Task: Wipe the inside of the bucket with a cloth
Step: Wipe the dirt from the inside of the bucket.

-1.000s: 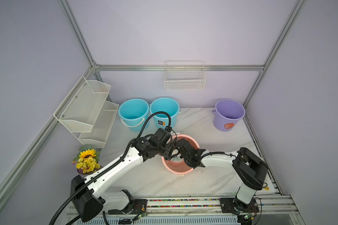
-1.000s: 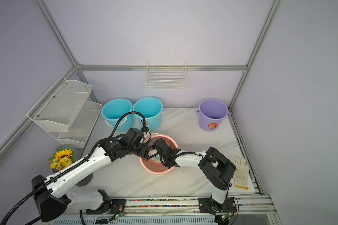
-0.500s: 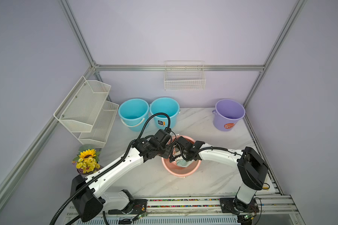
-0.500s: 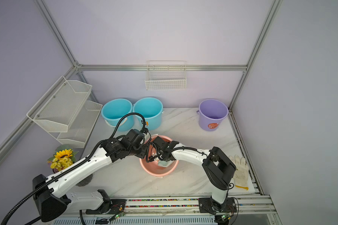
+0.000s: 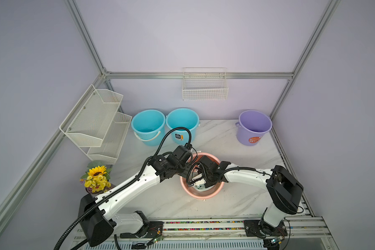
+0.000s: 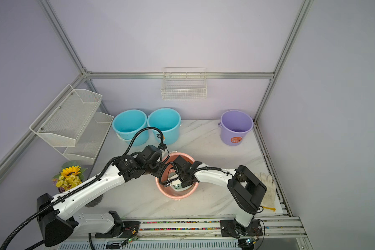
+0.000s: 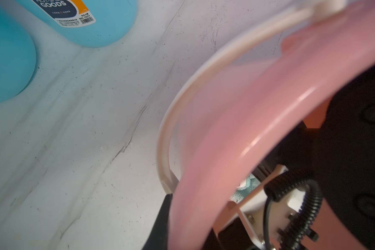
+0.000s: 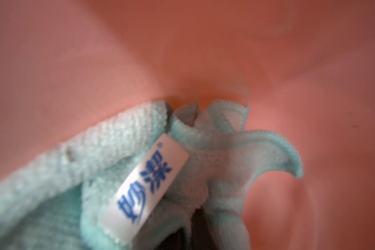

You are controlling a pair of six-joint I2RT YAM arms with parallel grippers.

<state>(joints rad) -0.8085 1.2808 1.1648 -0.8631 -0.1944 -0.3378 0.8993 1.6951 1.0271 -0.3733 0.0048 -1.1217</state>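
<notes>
The bucket (image 5: pixel 204 195) (image 6: pixel 178 195) is pink and stands at the table's middle front. My left gripper (image 5: pixel 184 173) (image 6: pixel 160 171) is shut on the bucket's left rim (image 7: pixel 258 108), with one black finger (image 7: pixel 162 216) outside the wall. My right gripper (image 5: pixel 198 184) (image 6: pixel 174 183) reaches down inside the bucket and is shut on the cloth (image 5: pixel 200 188) (image 6: pixel 179 187). The cloth (image 8: pixel 117 151) is pale mint terry with a white tag (image 8: pixel 147 190) and is bunched against the pink inner wall (image 8: pixel 182 54). A bit of the cloth (image 7: pixel 245 188) shows inside the rim.
Two blue buckets (image 5: pixel 148 125) (image 5: pixel 182 123) stand just behind the pink one and a purple bucket (image 5: pixel 254 126) at the back right. A white mesh rack (image 5: pixel 95 123) and a sunflower pot (image 5: pixel 96 178) are on the left. A white glove (image 6: pixel 268 190) lies at the right edge.
My right gripper has dragged the cloth a little toward the front inside the bucket and its forearm has risen. The left gripper has stayed on the rim.
</notes>
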